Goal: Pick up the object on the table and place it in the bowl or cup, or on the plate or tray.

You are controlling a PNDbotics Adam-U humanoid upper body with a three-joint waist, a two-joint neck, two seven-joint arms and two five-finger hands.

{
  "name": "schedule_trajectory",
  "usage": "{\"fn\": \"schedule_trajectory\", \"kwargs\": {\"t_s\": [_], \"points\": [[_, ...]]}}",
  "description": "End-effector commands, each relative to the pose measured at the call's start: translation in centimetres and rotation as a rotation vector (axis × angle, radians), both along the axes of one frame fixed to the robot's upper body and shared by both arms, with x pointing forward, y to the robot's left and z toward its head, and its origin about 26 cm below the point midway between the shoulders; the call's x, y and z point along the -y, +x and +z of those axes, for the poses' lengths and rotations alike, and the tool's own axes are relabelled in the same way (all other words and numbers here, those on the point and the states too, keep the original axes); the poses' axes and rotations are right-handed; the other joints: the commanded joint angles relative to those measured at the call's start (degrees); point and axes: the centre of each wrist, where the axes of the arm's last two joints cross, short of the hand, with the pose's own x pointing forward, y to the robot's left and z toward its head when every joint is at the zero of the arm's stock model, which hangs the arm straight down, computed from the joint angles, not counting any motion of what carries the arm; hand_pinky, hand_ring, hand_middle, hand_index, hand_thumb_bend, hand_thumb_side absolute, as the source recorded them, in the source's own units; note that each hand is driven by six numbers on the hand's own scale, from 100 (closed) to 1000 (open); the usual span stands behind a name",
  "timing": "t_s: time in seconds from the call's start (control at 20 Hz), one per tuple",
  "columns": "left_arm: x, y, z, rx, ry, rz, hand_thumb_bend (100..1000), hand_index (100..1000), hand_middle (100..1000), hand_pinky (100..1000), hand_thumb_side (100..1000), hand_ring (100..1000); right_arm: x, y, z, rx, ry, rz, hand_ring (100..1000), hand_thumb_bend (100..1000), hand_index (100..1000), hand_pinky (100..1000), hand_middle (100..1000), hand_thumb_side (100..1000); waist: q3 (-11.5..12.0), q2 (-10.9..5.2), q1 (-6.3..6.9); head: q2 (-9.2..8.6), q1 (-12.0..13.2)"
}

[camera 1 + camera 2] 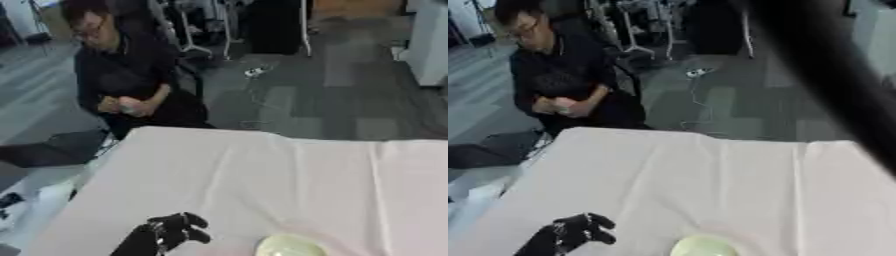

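Note:
A pale yellow-green round dish lies on the cloth-covered table at the near edge, partly cut off by the bottom of the picture. I cannot tell whether it is a bowl or a plate. My left hand hovers at the lower left, a little to the left of the dish and apart from it. It is black, its fingers are loosely bent and it holds nothing. No other loose object shows on the cloth. My right hand is out of sight.
A person sits beyond the table's far left corner, hands held together, not touching anything on the table. A dark blurred band crosses the upper right of the right eye view. The table's left edge runs close to my left hand.

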Motion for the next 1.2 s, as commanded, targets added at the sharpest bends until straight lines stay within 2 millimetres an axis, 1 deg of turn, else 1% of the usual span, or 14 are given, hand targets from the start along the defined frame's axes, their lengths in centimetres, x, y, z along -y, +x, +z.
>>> {"fn": "schedule_trajectory", "kwargs": {"t_s": [0.05,0.15,0.25,0.4,0.5,0.65,0.8,1.2], "points": [[0.9,0.5,0.2,0.112,-0.140,0.033,553,695,641,424,768,532,-1.5,-0.8,-1.0,0.270,0.172,0.239,315,215,388,293,260,778,1.28,-1.42,-0.86,-0.98,-4.75],[1.7,1.0,0.4,0.167,-0.236,0.045,549,699,633,418,762,524,-2.1,-1.4,-1.9,0.250,0.155,0.226,313,212,375,295,251,776,2.56,-2.40,-1.77,-1.08,-7.29],[2.6,1.6,0.7,0.212,-0.319,0.041,546,699,625,416,757,519,-2.6,-2.0,-2.7,0.231,0.138,0.212,312,208,363,296,243,776,3.71,-3.30,-2.51,-0.86,-8.92],[3.4,2.4,1.4,0.271,-0.393,0.021,540,698,622,416,755,518,-3.3,-2.8,-3.6,0.205,0.111,0.196,312,205,355,298,238,776,4.87,-4.43,-3.24,0.18,-9.61],[3.4,2.9,2.0,0.319,-0.421,-0.005,520,689,613,419,754,513,-3.6,-3.2,-4.2,0.190,0.091,0.183,311,204,348,304,232,776,5.52,-5.18,-3.52,0.65,-10.10],[3.1,3.3,2.6,0.354,-0.446,-0.039,515,687,613,422,756,516,-3.8,-3.8,-4.7,0.174,0.065,0.169,310,206,344,308,228,775,6.35,-6.08,-3.64,1.39,-10.65],[2.9,3.6,3.0,0.361,-0.467,-0.065,508,685,611,421,756,515,-3.8,-4.1,-5.1,0.162,0.041,0.164,309,210,344,313,226,773,6.80,-6.82,-3.39,1.95,-10.49],[2.8,3.3,2.7,0.345,-0.483,-0.106,501,686,611,422,759,518,-3.2,-4.2,-5.2,0.159,0.010,0.148,308,219,352,324,226,772,6.22,-7.66,-2.98,1.54,-11.13]]}}
